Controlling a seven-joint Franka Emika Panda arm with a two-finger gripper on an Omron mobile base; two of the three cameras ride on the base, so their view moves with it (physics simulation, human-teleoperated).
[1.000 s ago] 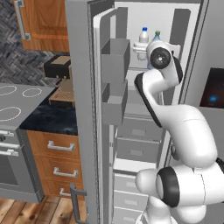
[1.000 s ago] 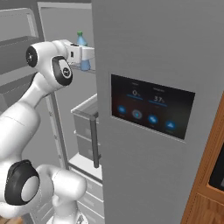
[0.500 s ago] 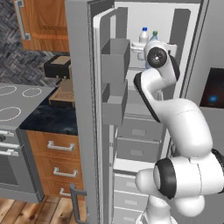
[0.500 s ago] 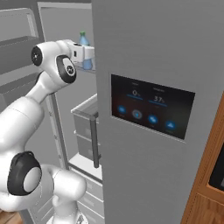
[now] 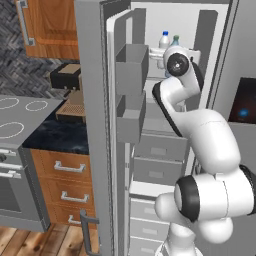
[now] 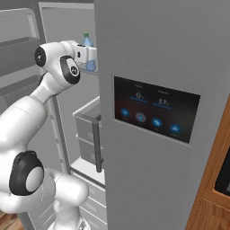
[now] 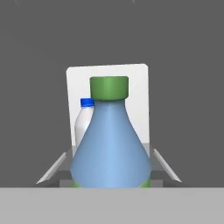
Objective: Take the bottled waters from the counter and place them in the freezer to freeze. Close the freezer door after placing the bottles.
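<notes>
Little has shifted over the past second: the arm's elbow has swung slightly while its hand stays at the upper freezer shelf and the white bottle keeps its place.

From the left, the grey stovetop (image 5: 20, 117) sits beside the counter (image 5: 55, 136), a black marbled slab over brown wooden drawers (image 5: 67, 187) with silver handles. A brown wall cupboard (image 5: 50, 27) hangs above. Next comes the freezer door (image 5: 95, 125), swung wide open, its grey bins (image 5: 131, 92) facing the white interior of the freezer (image 5: 200, 30), where grey freezer drawers (image 5: 157, 150) stack below the shelves.

On the upper shelf, the white bottle (image 5: 164, 41) with its blue cap stands upright, and just beside it, to its right in the left base view, stands the green-capped bottle (image 5: 175, 40). The white arm (image 5: 200, 135) reaches up from the base to that shelf, and its gripper (image 6: 91, 56) sits around the bluish bottle, with the jaws closed in on the bottle's sides. The bottle is upright; whether its base rests on the shelf cannot be told.

In the hand view the green-capped bottle fills the centre, with the white bottle partly hidden behind it to the left.

Furthest right, the closed fridge door (image 6: 157, 90) carries a dark panel (image 6: 155, 114) lit with blue symbols.
</notes>
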